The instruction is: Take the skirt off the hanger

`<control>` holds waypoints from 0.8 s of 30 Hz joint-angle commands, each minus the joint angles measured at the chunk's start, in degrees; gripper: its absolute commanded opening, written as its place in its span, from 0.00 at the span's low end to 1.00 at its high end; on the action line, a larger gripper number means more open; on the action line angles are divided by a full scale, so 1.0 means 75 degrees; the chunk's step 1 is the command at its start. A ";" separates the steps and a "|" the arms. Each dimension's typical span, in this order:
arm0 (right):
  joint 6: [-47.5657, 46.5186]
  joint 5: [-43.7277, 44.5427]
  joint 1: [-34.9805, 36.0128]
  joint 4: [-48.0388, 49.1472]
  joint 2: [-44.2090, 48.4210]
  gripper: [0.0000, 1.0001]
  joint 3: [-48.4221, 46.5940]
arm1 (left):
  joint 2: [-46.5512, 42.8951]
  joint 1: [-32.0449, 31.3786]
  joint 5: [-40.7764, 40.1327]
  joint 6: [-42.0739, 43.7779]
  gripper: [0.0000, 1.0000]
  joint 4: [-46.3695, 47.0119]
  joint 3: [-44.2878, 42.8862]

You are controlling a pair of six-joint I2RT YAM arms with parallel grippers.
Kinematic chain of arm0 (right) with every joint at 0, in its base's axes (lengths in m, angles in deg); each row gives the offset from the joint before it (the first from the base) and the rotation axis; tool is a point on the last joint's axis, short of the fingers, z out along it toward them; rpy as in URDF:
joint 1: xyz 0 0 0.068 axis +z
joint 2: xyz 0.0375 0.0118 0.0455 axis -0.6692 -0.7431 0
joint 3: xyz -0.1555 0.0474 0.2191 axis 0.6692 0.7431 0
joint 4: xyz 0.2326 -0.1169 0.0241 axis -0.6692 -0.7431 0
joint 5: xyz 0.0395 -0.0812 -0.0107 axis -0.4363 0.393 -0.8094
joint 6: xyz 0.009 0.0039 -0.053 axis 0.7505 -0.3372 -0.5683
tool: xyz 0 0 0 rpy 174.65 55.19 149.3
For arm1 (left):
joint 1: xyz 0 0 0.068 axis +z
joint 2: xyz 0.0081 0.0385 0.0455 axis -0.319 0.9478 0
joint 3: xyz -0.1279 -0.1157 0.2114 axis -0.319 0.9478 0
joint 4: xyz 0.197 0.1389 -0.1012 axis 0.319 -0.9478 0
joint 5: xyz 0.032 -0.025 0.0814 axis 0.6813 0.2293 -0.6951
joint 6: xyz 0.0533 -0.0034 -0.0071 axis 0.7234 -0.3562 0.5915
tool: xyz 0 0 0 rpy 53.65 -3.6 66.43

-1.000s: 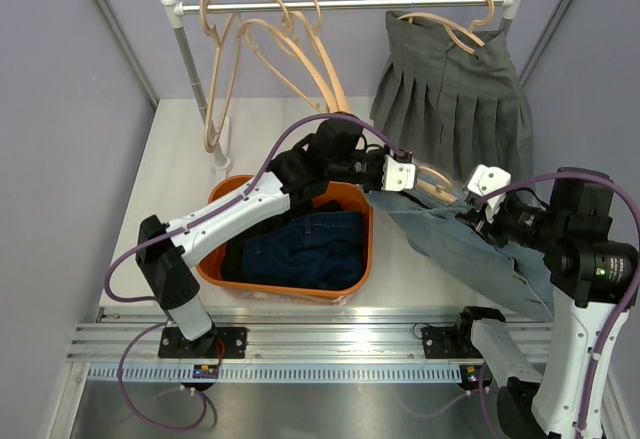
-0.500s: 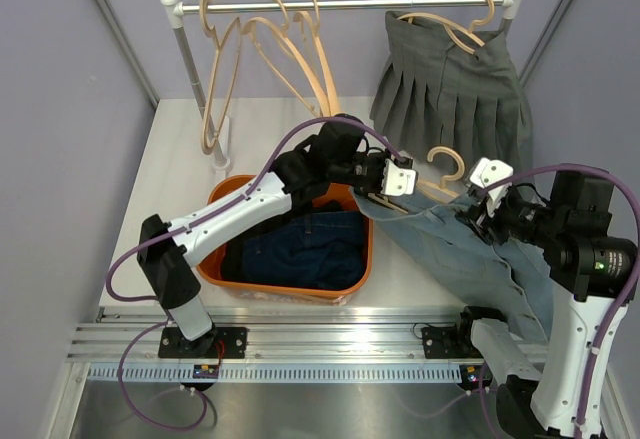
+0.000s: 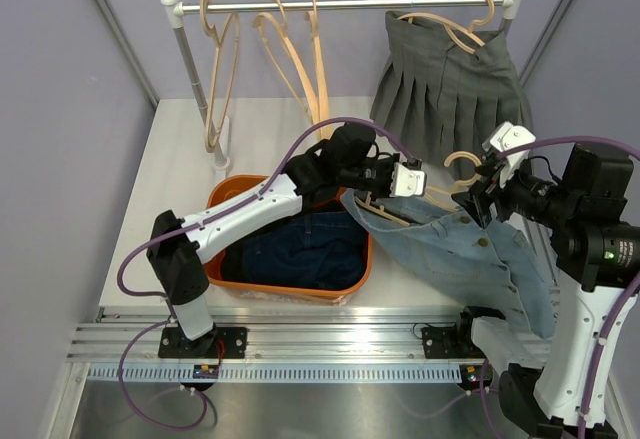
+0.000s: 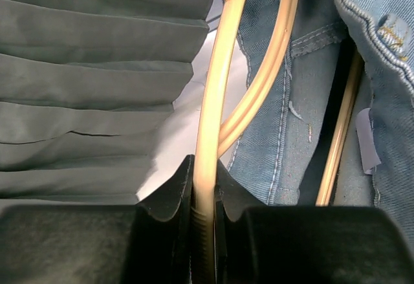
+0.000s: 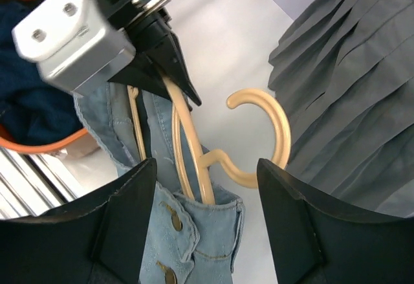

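The left gripper is pinched tight on one arm of a smooth, pale wooden hanger. The right gripper gapes wide beside the hanger's curved hook, holding nothing. The buttoned denim skirt drapes from the hanger, just right of the orange basket.

We see an orange plastic basket holding dark blue denim clothes, empty pale wooden hangers on a metal clothes rail, and a grey pleated skirt hanging at its right end.
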 commanded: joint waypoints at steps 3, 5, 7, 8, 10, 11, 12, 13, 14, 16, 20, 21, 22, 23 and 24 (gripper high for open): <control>0.1659 0.1054 0.0011 0.1019 -0.0192 0.71 0.0238 | -0.0270 -0.0058 0.0218 -0.0452 0.00 0.1286 -0.0351; 0.1939 0.1149 -0.0082 0.1206 -0.0239 0.71 0.0098 | -0.0317 -0.0069 0.0159 -0.0476 0.00 0.1369 -0.0210; 0.2116 0.1090 -0.0257 0.1358 -0.0297 0.76 -0.0229 | -0.0375 -0.0058 0.0042 -0.0488 0.00 0.1498 -0.0070; 0.2407 0.1148 -0.0305 0.1406 -0.0379 0.78 -0.0358 | -0.0399 -0.0058 0.0018 -0.0499 0.00 0.1533 -0.0022; 0.2690 0.1219 -0.0433 0.1465 -0.0519 0.83 -0.0814 | -0.0481 -0.0058 -0.0145 -0.0523 0.00 0.1732 0.0141; 0.2958 0.1277 -0.0480 0.1430 -0.0729 0.83 -0.0979 | -0.0505 -0.0058 -0.0227 -0.0604 0.00 0.1802 0.0200; 0.3053 0.1266 -0.0527 0.1372 -0.0836 0.83 -0.1143 | -0.0540 -0.0069 -0.0309 -0.0628 0.00 0.1954 0.0247; 0.3136 0.1220 -0.0586 0.1220 -0.0941 0.83 -0.1389 | -0.0563 -0.0069 -0.0484 -0.0663 0.00 0.2025 0.0294; 0.3252 0.1045 -0.0714 0.1149 -0.1116 0.83 -0.1449 | -0.0633 -0.0058 -0.0544 -0.0675 0.00 0.2095 0.0399; 0.3265 0.0717 -0.0878 0.0916 -0.1235 0.83 -0.1450 | -0.0692 -0.0046 -0.0649 -0.0757 0.00 0.2329 0.0505; 0.2263 -0.0767 -0.1090 0.0189 -0.1539 0.82 -0.1134 | -0.0856 -0.0022 -0.0650 -0.0944 0.00 0.2740 0.0693; 0.1910 -0.1086 -0.1102 -0.0010 -0.1551 0.80 -0.1052 | -0.0903 -0.0022 -0.0650 -0.0968 0.00 0.2810 0.0681; 0.1570 -0.1356 -0.1102 -0.0395 -0.1552 0.80 -0.0866 | -0.0915 -0.0022 -0.0638 -0.0980 0.00 0.2857 0.0693; 0.0835 -0.1846 -0.1102 -0.0584 -0.1540 0.79 -0.0794 | -0.0927 -0.0022 -0.0615 -0.1038 0.00 0.2904 0.0681; 0.0573 -0.2013 -0.1102 -0.0690 -0.1505 0.78 -0.0689 | -0.0938 -0.0011 -0.0615 -0.1050 0.00 0.2986 0.0681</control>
